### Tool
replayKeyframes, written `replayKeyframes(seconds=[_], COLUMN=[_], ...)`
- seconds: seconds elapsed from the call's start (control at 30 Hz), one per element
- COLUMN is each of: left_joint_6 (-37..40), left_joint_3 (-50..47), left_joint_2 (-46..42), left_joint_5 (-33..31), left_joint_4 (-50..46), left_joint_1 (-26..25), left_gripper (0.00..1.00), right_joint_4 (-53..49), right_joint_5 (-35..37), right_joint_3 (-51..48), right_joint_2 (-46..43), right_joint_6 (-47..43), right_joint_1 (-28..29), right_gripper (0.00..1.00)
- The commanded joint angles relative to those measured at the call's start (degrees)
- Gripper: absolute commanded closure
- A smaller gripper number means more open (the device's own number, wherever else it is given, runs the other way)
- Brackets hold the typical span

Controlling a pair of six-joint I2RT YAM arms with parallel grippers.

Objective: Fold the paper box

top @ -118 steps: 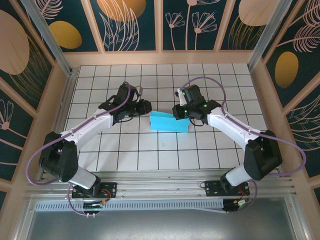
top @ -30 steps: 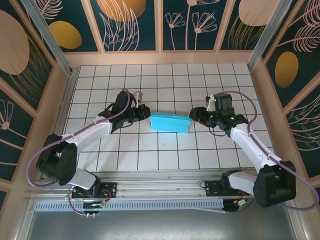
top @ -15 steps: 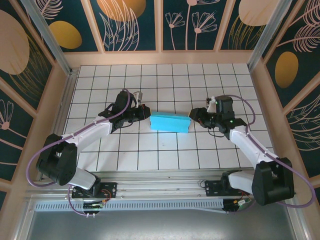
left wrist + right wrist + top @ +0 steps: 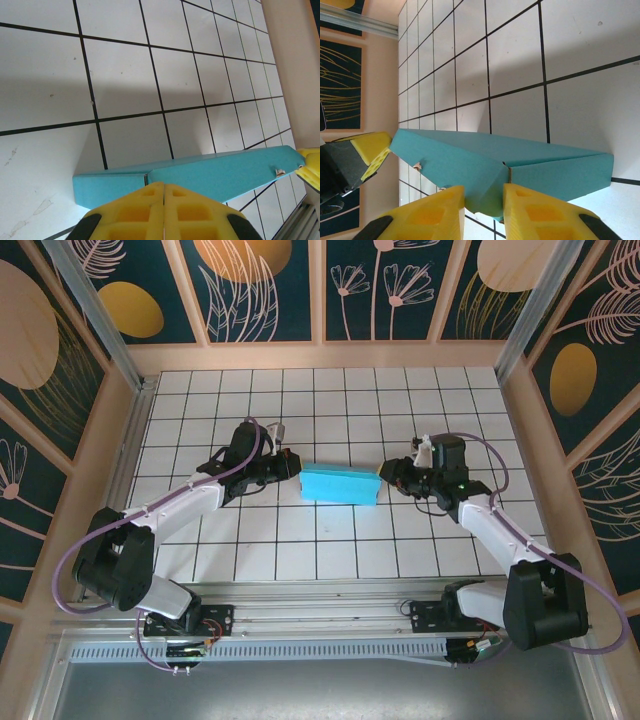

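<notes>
Box (image 4: 339,484) judged fully folded, upright on surface (image 4: 300,540); left hand (image 4: 164,185) pressed together, box just beyond; right hand (image 4: 484,194) straddles box end, pinch unconfirmed; only right hand's closing and withdrawal left.

- We see the paper box (image 4: 339,484) standing upright on the table (image 4: 330,400), near the middle.
- Its long side runs from left to right.
- The left gripper (image 4: 293,464) is just beside the left end of the box.
- The right gripper (image 4: 388,473) is just beside the right end.
- So the box lies between the two grippers.
- More of the table is behind the box and in front of it.
</notes>
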Motion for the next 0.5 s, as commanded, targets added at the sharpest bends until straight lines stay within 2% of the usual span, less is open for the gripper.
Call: replayKeyframes(seconds=[0.0, 0.27, 0.47], left_joint_6=[0.86, 1.08, 1.03], left_joint_3=[-2.42, -4.9, -5.2], left_joint_2=[2.68, 2.56, 1.94], left_joint_5=[-1.87, -2.31, -2.3], left_joint_4=[-9.07, -9.32, -8.95], left_joint_1=[0.14, 0.14, 0.14], left_gripper=[0.94, 0.94, 0.94], right_joint_4=[-1.17, -0.38, -2.08], right_joint_5=[2.38, 5.03, 2.14], right_joint_3=[-3.53, -8.59, -2.74], right_joint_2=[0.34, 0.33, -1.91], right_joint_6=[0.63, 0.86, 1.6], right_joint_1=[-0.45, -0.49, -0.94], right_gripper=[0.75, 0.78, 0.68])
